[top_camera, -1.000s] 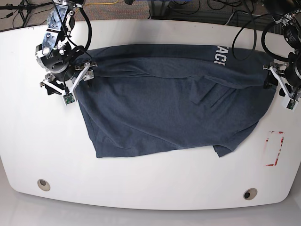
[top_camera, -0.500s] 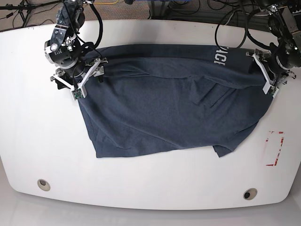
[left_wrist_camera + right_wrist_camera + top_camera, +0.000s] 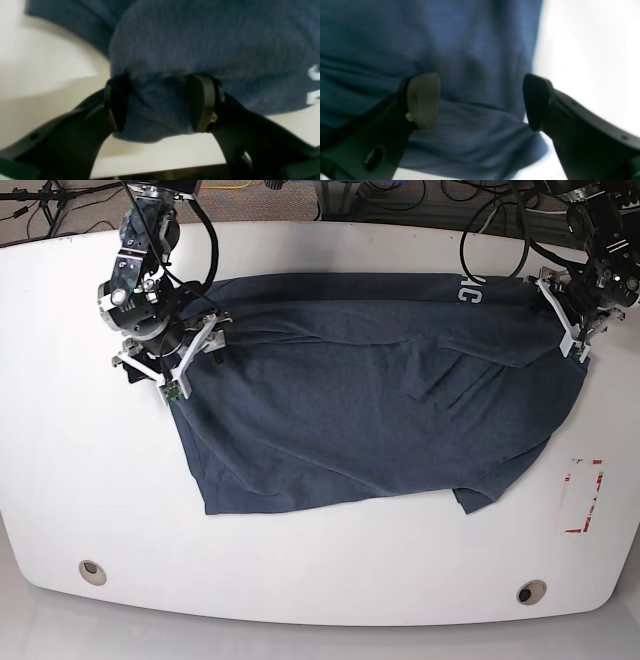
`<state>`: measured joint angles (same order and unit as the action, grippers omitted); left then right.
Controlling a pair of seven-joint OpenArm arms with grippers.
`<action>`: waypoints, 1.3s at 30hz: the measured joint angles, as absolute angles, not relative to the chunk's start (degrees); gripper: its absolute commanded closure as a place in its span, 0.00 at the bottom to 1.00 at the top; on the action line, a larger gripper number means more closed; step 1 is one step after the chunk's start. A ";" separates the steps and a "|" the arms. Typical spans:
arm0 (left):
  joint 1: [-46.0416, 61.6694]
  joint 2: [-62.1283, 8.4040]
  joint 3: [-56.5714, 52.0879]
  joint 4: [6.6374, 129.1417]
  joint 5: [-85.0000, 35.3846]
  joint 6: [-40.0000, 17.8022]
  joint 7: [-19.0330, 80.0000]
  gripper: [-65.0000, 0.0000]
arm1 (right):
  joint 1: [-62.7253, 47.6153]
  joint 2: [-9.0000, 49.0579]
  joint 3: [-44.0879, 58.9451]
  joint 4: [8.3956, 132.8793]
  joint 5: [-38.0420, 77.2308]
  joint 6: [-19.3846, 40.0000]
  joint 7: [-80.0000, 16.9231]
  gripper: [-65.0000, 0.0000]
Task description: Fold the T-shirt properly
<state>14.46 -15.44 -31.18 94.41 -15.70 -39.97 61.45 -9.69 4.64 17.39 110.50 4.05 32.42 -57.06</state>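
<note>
The dark navy T-shirt (image 3: 360,410) lies spread on the white table (image 3: 80,480), with its white letters (image 3: 468,293) at the back right. My left gripper (image 3: 560,315) is at the shirt's back right corner. In the left wrist view the gripper (image 3: 160,105) is part open above the shirt (image 3: 200,37), with nothing between its pads. My right gripper (image 3: 190,355) is at the shirt's back left edge. In the right wrist view the gripper (image 3: 480,102) stands wide open over the cloth (image 3: 445,37), near the cloth's edge.
A red-marked rectangle (image 3: 585,495) is on the table at the right. Two round holes (image 3: 92,570) (image 3: 531,591) sit near the front edge. Cables hang behind the table's back edge.
My left gripper moved from the shirt's right edge toward the back corner by the letters. My right gripper shifted a little right onto the shirt's left edge.
</note>
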 measured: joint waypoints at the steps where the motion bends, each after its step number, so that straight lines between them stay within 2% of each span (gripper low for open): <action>1: 14.37 -16.01 -31.07 93.56 -16.01 -39.99 61.34 0.48 | -9.67 4.89 17.45 110.50 4.05 32.42 -57.06 0.24; 18: 14.00 -16.80 -30.89 93.73 -15.40 -40.10 61.01 0.48 | -9.91 4.36 17.17 110.17 4.34 32.42 -57.10 0.24; 21: 14.46 -16.67 -30.79 95.46 -14.72 -40.10 61.98 0.48 | -9.61 2.90 15.75 110.19 4.54 32.69 -57.10 0.24; 27: 14.44 -16.69 -30.81 98.24 -14.59 -40.05 62.11 0.48 | -8.32 0.93 8.80 110.17 7.77 38.44 -57.23 0.24; 34: 14.44 -16.67 -31.07 102.91 -14.59 -40.05 62.15 0.48 | -4.60 -3.64 4.36 110.02 7.70 39.03 -56.86 0.24; 39: 14.17 -16.60 -31.81 107.35 -14.72 -40.01 65.19 0.48 | -1.85 -5.58 1.34 105.49 7.55 39.11 -56.93 0.24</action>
